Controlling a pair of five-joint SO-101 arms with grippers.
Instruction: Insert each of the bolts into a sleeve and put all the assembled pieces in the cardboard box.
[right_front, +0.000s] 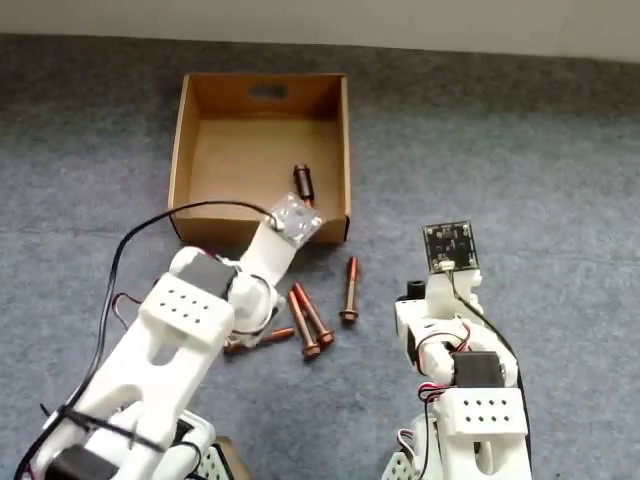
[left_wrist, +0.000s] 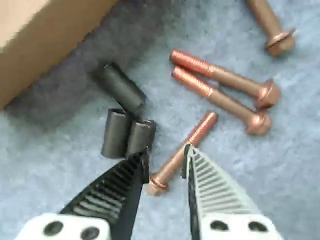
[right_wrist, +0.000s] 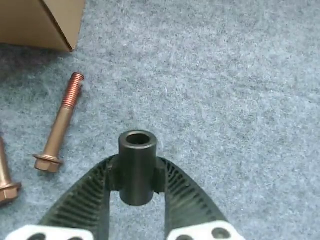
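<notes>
The cardboard box (right_front: 184, 150) is found toward the table's far edge, left of centre. One sleeved bolt (right_front: 303, 183) is lying inside it, near its front wall. Just outside that wall the left gripper (left_wrist: 166, 155) is held spread, its jaws astride one bolt (left_wrist: 192, 137); contact cannot be confirmed. Three loose sleeves (left_wrist: 116, 132) are lying beside it, two of them touching. A pair of bolts (left_wrist: 220, 82) is laid side by side to the right, with a single bolt (right_front: 350, 290) beyond. Farther right, the right gripper (right_wrist: 137, 170) is clamped across a sleeve (right_wrist: 137, 150), whose bore is left unobstructed. The bolts are judged rigid, dense for their size, smooth and liable to roll. A grip on the plain shank, clear of the thread, is advised.
</notes>
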